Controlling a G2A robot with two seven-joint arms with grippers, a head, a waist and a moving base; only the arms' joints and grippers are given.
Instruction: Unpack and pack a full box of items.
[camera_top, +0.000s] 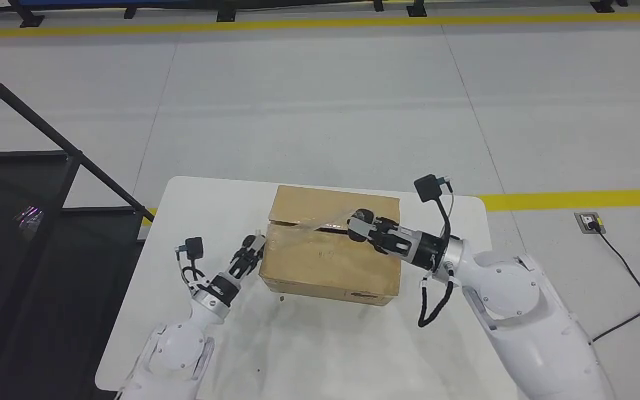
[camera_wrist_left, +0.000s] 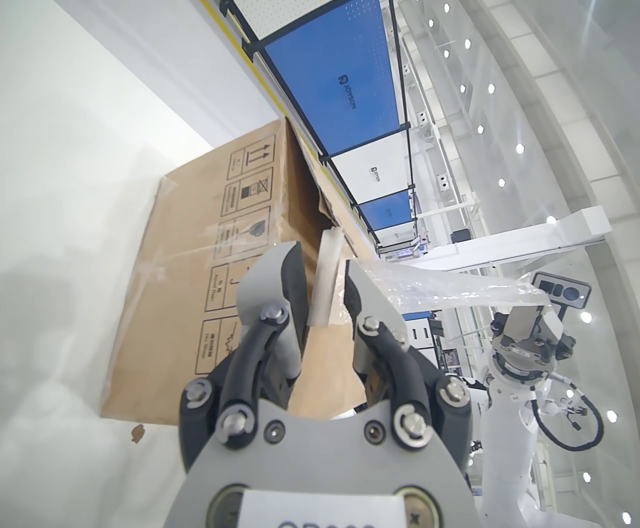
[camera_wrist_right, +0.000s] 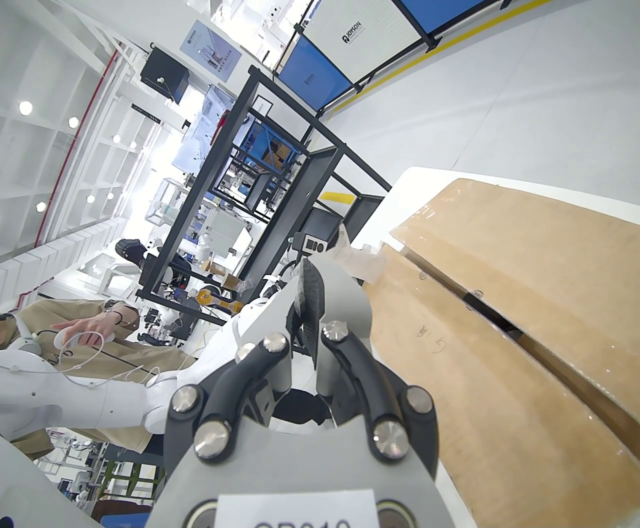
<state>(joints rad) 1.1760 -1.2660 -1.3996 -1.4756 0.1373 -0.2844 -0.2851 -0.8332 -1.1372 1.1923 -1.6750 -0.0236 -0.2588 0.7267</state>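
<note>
Top, box: the box (camera_top: 330, 265) sits mid-table (camera_top: 200, 215), top flaps down.
Top, tape: clear tape (camera_top: 310, 226) is lifted off the box top. Its long axis runs from the box's left edge to the right gripper (camera_top: 356, 222).
Top, grippers: the right gripper is over the box top. The left gripper (camera_top: 250, 255) is just beside the box's left end, nearer to where the tape is stuck.
Left wrist, left gripper: the left gripper (camera_wrist_left: 322, 260) has its jaws apart at the box's upper edge. A pale strip (camera_wrist_left: 325, 282) stands between them, apparently unpinched.
Left wrist, tape: the tape (camera_wrist_left: 450, 290) stretches away to the right gripper (camera_wrist_left: 527, 312).
Left wrist, print: a column of handling symbols (camera_wrist_left: 247, 200) is on the box (camera_wrist_left: 170, 300) side. The panels (camera_wrist_left: 345, 85) behind carry logos, left unread.
Right wrist, right gripper: the right gripper (camera_wrist_right: 325, 270) is clamped on crumpled tape (camera_wrist_right: 362, 262).
Right wrist, seam: the seam (camera_wrist_right: 500, 325) between the flaps gapes, and small pen marks sit near it.
Judgement: a further pull would likely run along the seam, away from the left gripper.
</note>
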